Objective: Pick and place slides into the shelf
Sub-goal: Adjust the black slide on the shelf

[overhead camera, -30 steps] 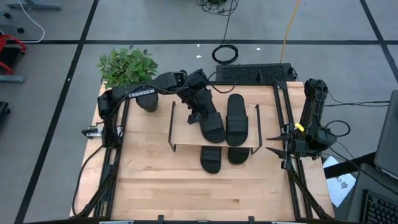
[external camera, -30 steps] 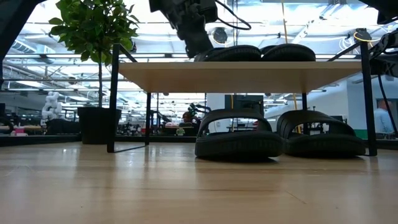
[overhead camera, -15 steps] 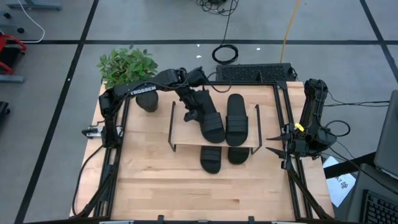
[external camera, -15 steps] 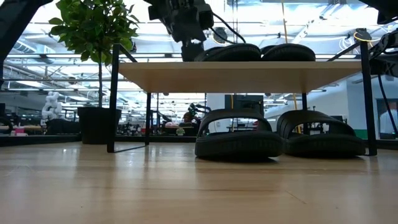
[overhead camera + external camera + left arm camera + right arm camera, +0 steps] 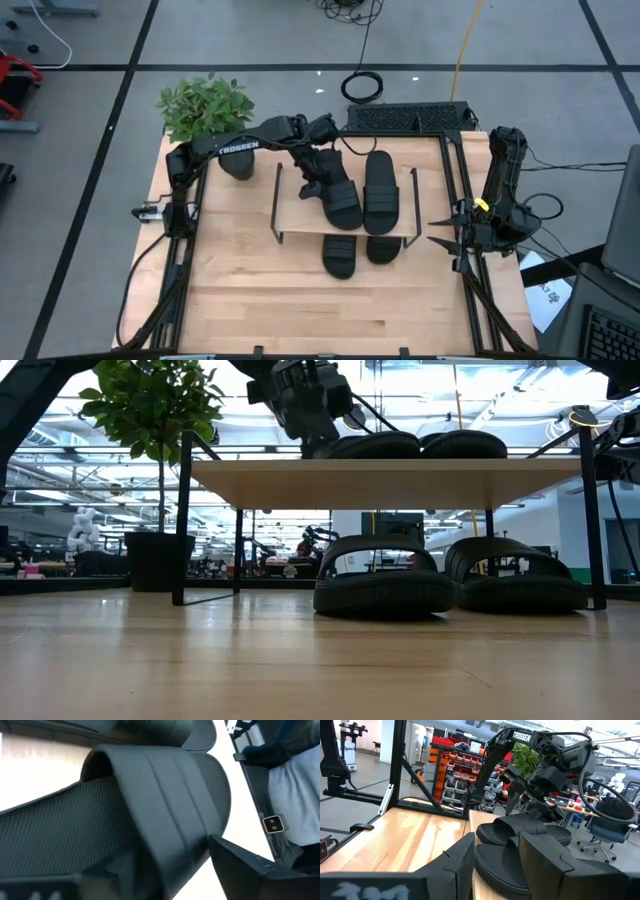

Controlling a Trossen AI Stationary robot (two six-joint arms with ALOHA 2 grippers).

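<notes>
Left claw spread at the strap's side edge of a slide on the shelf, second slide beside it, right claw's state unclear.

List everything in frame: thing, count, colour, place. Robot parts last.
slides on the shelf top: 2, black, side by side on the board, the left one angled, the right one straight
slides under the shelf: 2, black, on the table below the board, left and right in the low view
shelf: 1, light-wood board on thin black frames, mid-table
table: 1, light wood
potted plant: 1, green leaves in a dark pot, far left corner of the table
left tool: 1, dark, open, at the strap of the angled slide on the shelf top
right tool: 1, dark, waiting at the table's right edge
</notes>
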